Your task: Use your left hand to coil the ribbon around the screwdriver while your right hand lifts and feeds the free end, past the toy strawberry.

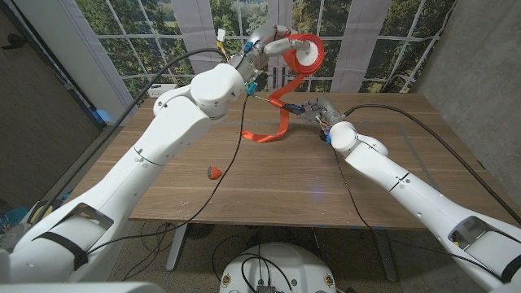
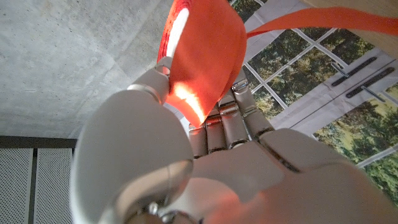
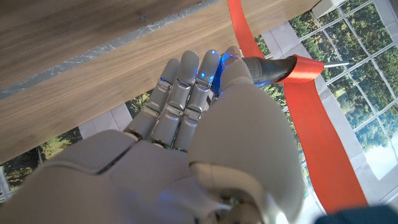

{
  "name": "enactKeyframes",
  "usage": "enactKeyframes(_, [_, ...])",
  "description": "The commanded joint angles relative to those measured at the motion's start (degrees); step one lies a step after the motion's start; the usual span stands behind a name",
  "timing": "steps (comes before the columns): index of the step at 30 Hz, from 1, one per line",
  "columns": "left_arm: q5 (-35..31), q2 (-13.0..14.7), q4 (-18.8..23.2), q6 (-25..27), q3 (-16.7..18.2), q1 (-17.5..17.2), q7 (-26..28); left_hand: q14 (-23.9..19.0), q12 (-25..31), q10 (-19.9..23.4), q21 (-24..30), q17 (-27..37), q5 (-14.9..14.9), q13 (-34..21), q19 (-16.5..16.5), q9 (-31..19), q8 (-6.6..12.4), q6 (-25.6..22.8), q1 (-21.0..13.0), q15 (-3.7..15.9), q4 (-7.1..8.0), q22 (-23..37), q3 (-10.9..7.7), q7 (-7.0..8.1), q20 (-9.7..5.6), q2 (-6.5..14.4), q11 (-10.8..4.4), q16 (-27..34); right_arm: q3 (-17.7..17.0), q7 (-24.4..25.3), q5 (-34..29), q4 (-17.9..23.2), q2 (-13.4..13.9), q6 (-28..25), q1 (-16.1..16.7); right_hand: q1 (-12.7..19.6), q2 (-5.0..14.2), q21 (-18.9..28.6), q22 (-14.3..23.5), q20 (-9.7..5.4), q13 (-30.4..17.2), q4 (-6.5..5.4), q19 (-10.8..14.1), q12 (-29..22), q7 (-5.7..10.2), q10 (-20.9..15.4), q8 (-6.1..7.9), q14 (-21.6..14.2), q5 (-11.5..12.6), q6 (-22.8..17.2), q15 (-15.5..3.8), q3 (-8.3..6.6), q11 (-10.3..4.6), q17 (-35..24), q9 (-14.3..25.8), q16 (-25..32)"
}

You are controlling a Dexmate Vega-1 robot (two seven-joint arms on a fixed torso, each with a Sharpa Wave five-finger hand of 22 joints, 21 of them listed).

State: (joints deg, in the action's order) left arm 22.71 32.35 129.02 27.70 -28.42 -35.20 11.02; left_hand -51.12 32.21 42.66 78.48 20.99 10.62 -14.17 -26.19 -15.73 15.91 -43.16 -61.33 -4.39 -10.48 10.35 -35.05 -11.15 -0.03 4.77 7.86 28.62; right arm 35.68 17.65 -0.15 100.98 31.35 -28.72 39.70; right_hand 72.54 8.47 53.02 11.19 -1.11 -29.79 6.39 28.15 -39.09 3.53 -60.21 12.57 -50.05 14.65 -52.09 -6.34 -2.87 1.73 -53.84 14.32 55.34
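Note:
My left hand (image 1: 275, 45) is raised high over the table's far edge and grips a roll of red ribbon (image 1: 308, 51). In the left wrist view the ribbon (image 2: 205, 56) roll is held between that hand's thumb and fingers (image 2: 227, 121). From the roll the band hangs down in a twist and ends in a fold on the table (image 1: 262, 137). My right hand (image 1: 324, 112) holds the dark-handled screwdriver (image 1: 303, 107) just above the table, its shaft pointing toward the hanging ribbon. The screwdriver tip (image 3: 292, 67) sticks out past my right hand (image 3: 205, 118), with the ribbon (image 3: 323, 149) looped around its shaft. The toy strawberry (image 1: 214, 172) lies on the table's near left.
The wooden table (image 1: 407, 163) carries little else. A black cable (image 1: 238, 146) hangs from my left arm across the table's middle, and another cable (image 1: 431, 122) runs along my right arm. Windows stand behind the far edge.

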Motion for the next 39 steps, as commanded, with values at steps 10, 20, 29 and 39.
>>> enactKeyframes(10, [10.5, 5.5, 2.5, -2.1, -1.1, -2.3, -6.4, -11.9, -0.2, 14.3, 0.5, 2.4, 0.4, -13.4, -0.1, -1.1, 0.25, -10.3, -4.2, 15.23, 0.86, 0.0, -1.35, 7.26, -0.16, 4.5, -13.87, 0.1, -1.4, 6.2, 3.3, -1.0, -2.6, -3.4, -1.9, 0.0, 0.49, 1.2, -0.1, 0.31, -0.1, 0.45, 0.3, 0.1, -5.61, -0.5, 0.34, 0.1, 0.4, -16.5, -4.95, -0.26, -0.09, 0.3, 3.7, 1.2])
enactKeyframes(20, [13.9, 6.8, 1.4, 2.7, -3.2, -2.6, -6.2, -12.0, -0.2, 14.5, 0.7, 2.5, 0.4, -13.5, -0.1, -1.2, 0.18, -10.4, -4.3, 15.31, 0.79, 0.0, -1.41, 7.27, -0.15, 4.5, -13.78, 0.1, -3.2, 8.0, 5.7, -1.1, -2.9, -1.9, -1.6, 0.0, 0.5, 1.6, -0.2, 0.39, -0.1, 0.5, 0.3, 0.0, -5.66, -0.5, 0.26, 0.2, 0.4, -16.6, -4.89, -0.29, -0.05, 0.7, 3.7, 1.7])
enactKeyframes(29, [17.3, 7.5, 0.3, 7.4, -4.0, -2.9, -5.1, -12.0, -0.4, 14.5, 0.9, 2.4, 0.4, -13.6, -0.2, -1.3, 0.04, -10.4, -4.4, 15.26, 0.77, 0.0, -1.45, 7.12, -0.03, 4.5, -13.75, 0.0, -7.5, 9.1, 10.6, -0.9, -2.9, 1.2, 0.3, -0.1, 0.49, 2.0, -0.2, 0.37, -0.1, 0.43, 0.0, 0.0, -5.55, -0.5, 0.2, 0.3, 0.4, -16.5, -4.79, -0.25, -0.05, 1.2, 3.8, 2.0])
enactKeyframes(39, [18.6, 10.1, 2.2, 13.9, -3.0, -3.7, 0.9, -12.1, -0.5, 14.6, 1.0, 2.5, 0.5, -13.7, -0.2, -1.4, -0.1, -10.4, -4.5, 15.17, 0.71, 0.0, -1.49, 6.96, 0.04, 4.5, -13.59, -0.1, -10.7, 11.7, 13.6, -0.5, -2.1, 4.1, 2.1, -0.1, 0.56, 2.4, -0.3, 0.45, 0.0, 0.47, -0.1, 0.0, -5.68, -0.6, 0.14, 0.6, 0.4, -16.6, -4.67, -0.34, 0.1, 1.3, 3.8, 2.6])
